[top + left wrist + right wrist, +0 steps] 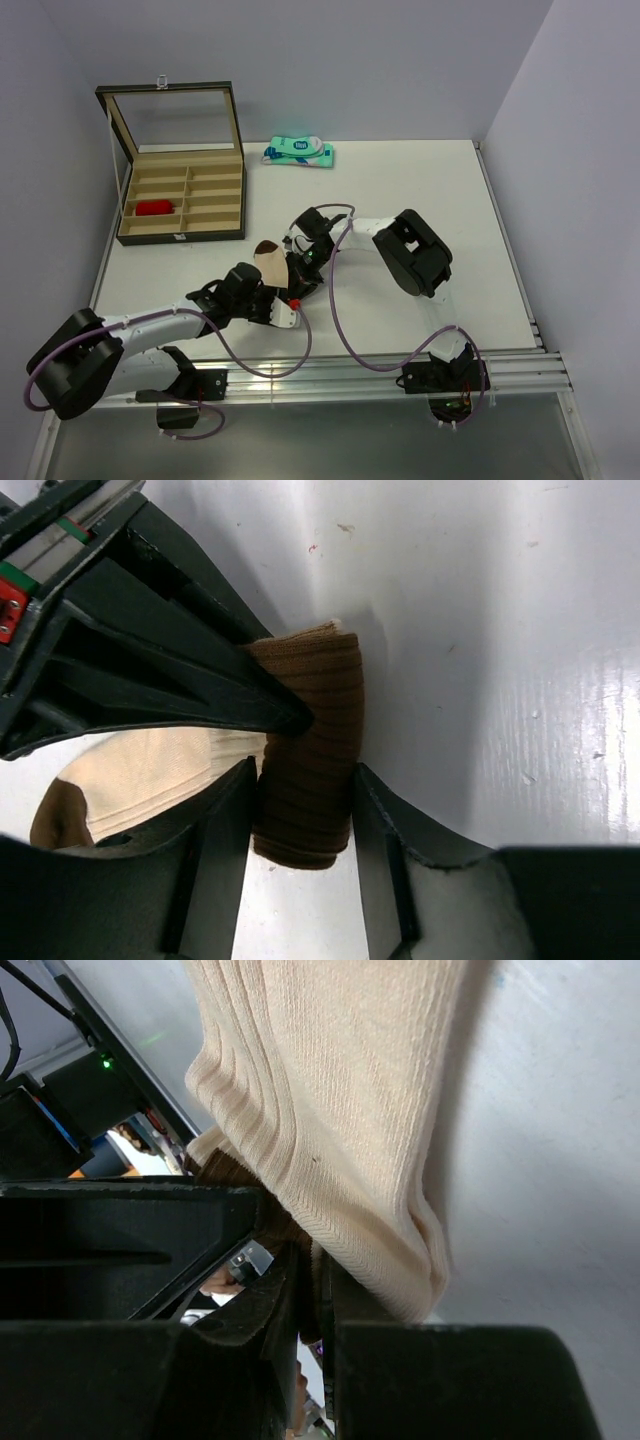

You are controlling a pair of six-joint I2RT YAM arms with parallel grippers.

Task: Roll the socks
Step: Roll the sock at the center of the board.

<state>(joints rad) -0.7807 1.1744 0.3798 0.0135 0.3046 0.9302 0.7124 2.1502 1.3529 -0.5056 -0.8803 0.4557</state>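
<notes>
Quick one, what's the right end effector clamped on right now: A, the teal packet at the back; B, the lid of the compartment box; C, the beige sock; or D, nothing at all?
C: in the right wrist view the right end effector has its jaws closed on the ribbed cream fabric of the beige sock.

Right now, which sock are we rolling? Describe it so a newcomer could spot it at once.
On the white table, look mid-front, where the left gripper and right gripper meet. The sock sits between them: beige with a brown cuff and toe, unlike the red item in the box or the teal packet.
</notes>
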